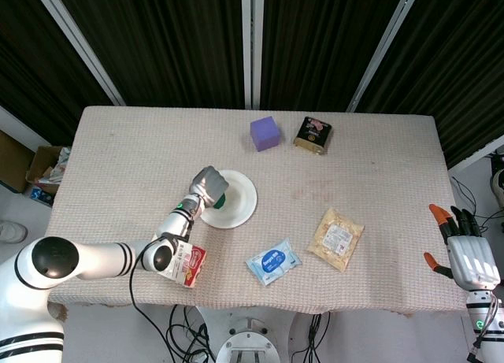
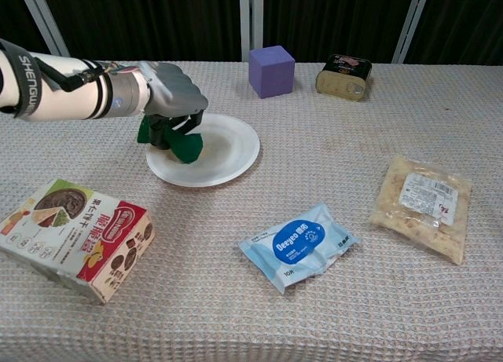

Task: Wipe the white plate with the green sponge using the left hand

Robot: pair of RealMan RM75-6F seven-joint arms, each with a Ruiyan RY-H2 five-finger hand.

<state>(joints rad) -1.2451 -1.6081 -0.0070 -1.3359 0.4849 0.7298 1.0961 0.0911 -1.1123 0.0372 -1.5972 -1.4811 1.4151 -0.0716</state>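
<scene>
Pressing green sponge (image 1: 218,196) onto left part of white plate (image 1: 236,201), left hand (image 1: 209,183) shows in head view, fingers curled round sponge. Right hand (image 1: 469,257) off table's right edge, fingers spread, holding nothing.

Chest view: left hand (image 2: 171,93) grips green sponge (image 2: 183,145), sponge touching white plate (image 2: 228,150). Purple cube (image 2: 271,71) behind plate.

sponge (image 2: 182,145): dark green | plate (image 2: 228,154): white | cube (image 2: 271,71): purple | pouch (image 2: 299,243): light blue | desk (image 2: 330,134): beige waffle weave
</scene>
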